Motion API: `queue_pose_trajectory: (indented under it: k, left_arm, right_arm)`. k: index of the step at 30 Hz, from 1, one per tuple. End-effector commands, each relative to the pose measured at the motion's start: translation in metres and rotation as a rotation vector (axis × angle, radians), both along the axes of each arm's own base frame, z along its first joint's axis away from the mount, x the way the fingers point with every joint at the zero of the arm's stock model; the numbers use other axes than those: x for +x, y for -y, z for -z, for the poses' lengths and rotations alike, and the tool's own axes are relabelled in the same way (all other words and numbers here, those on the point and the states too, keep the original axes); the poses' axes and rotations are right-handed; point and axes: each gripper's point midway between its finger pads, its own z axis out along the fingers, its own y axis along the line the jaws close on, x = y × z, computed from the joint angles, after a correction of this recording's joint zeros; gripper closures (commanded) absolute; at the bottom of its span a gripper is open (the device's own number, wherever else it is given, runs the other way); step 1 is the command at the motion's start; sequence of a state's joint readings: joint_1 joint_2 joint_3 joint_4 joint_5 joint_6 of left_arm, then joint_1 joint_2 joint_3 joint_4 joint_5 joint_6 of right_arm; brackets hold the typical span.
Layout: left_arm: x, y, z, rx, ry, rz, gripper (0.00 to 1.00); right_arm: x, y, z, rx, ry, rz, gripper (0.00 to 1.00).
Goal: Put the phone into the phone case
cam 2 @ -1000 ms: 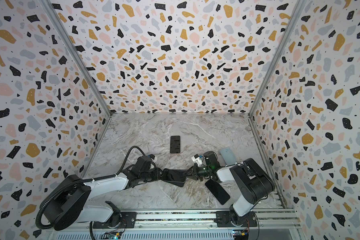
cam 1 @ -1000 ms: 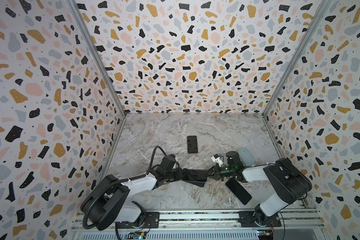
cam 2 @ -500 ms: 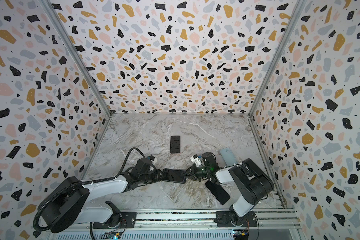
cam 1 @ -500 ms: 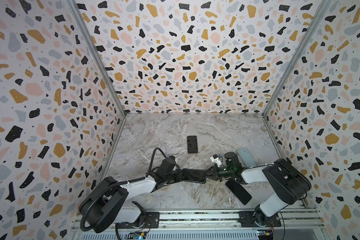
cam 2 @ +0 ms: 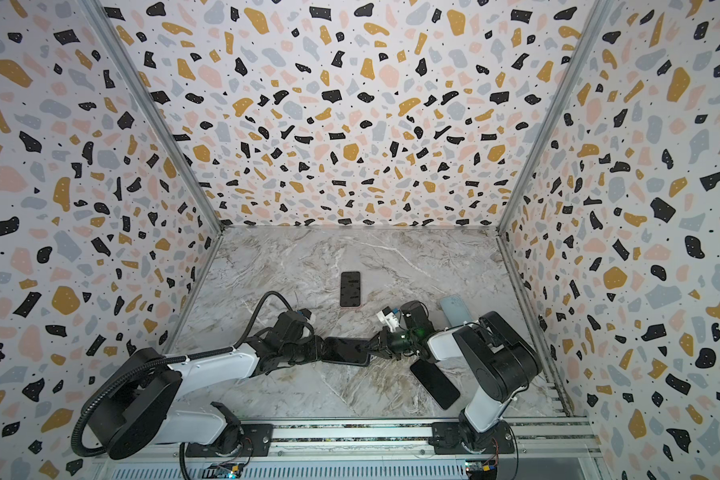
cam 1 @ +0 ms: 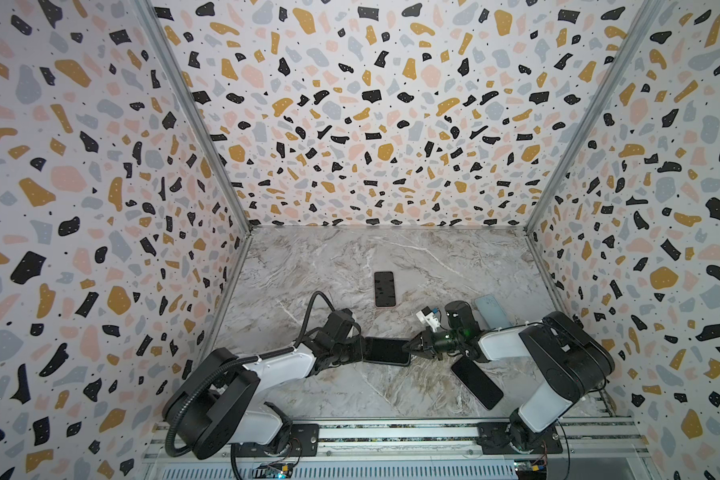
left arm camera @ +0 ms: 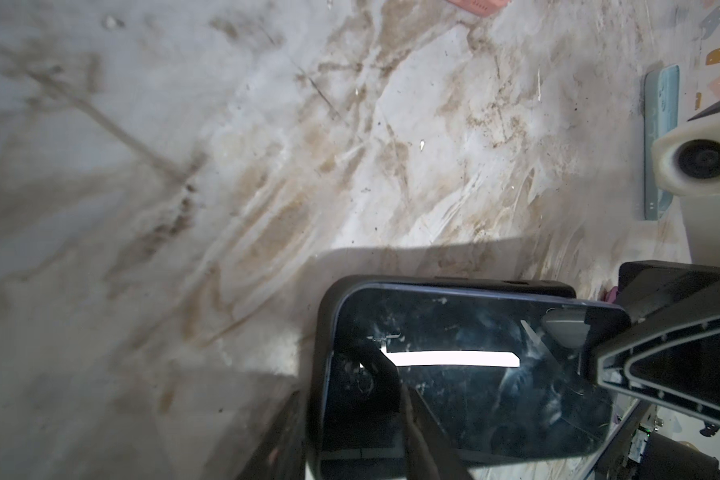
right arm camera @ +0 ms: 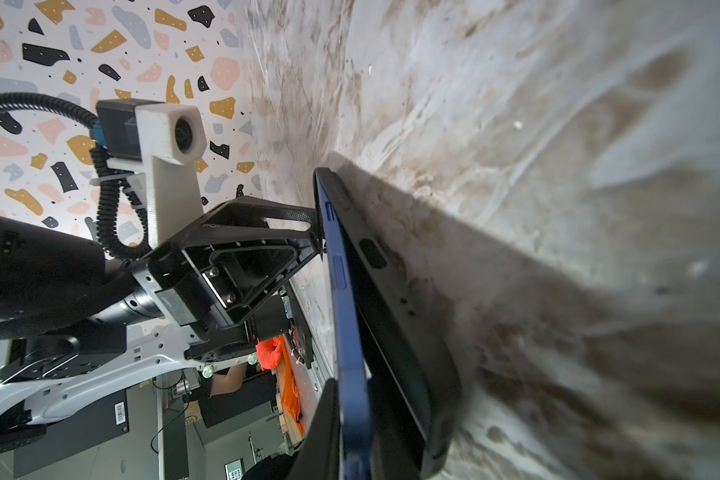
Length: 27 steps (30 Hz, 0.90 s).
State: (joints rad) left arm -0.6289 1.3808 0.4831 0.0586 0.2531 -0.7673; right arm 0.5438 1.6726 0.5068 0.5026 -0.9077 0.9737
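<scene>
The right gripper [cam 1: 411,350], clenched on the phone's edge, has crept slightly toward 9 o'clock over the last second and now bears on the 3 o'clock end of the phone [cam 1: 386,351]. The left gripper [cam 1: 360,353], barely moved, clamps the phone case [right arm camera: 395,340] and phone together at their 9 o'clock end. The pair has not shifted from the front centre of the table [cam 1: 350,266]. In the right wrist view, the blue phone angles out of the case at one end, so seating seems unfinished. A spare phone [cam 1: 384,289] lies toward 12 o'clock.
</scene>
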Motion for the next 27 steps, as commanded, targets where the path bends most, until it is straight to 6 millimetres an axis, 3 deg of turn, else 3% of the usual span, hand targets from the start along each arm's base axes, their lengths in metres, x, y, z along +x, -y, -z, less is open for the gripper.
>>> queue_pose_trajectory:
  k: [1,27]
  left_arm:
    - [0.008,0.009,-0.003,-0.013,0.017,0.027,0.61]
    - [-0.006,0.03,0.001,-0.098,-0.008,0.042,0.63]
  right_arm:
    - [-0.022,0.02,0.047,-0.185,-0.159,0.034,1.0]
    - [-0.025,-0.004,0.057,-0.178,-0.163,-0.005,1.0]
